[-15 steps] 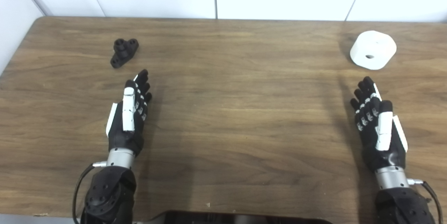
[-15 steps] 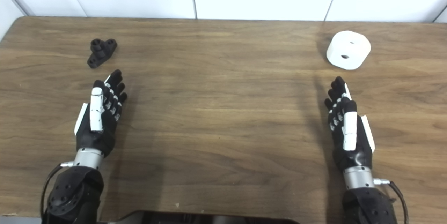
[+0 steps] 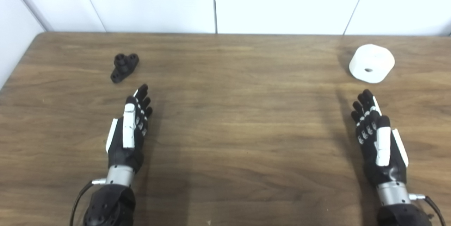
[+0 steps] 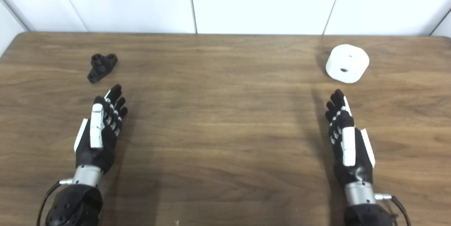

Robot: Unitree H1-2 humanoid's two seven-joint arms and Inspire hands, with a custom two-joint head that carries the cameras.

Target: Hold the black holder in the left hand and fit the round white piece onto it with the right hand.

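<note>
A small black holder (image 3: pixel 124 67) lies on the wooden table (image 3: pixel 239 120) at the far left. A round white piece (image 3: pixel 371 63) with a small hole sits at the far right. My left hand (image 3: pixel 129 131) is open and empty, fingers straight, a short way nearer than the holder and apart from it. My right hand (image 3: pixel 377 138) is open and empty, nearer than the white piece and apart from it. Both hands stand edge-on above the table. The same things show in the right eye view: holder (image 4: pixel 102 67), white piece (image 4: pixel 347 63), left hand (image 4: pixel 100 132), right hand (image 4: pixel 347 139).
White wall panels (image 3: pixel 282 0) stand behind the table's far edge. The table's left edge runs well to the left of the holder.
The whole picture has shifted downward, so the camera has tilted up. The hands and the two parts keep their places relative to each other.
</note>
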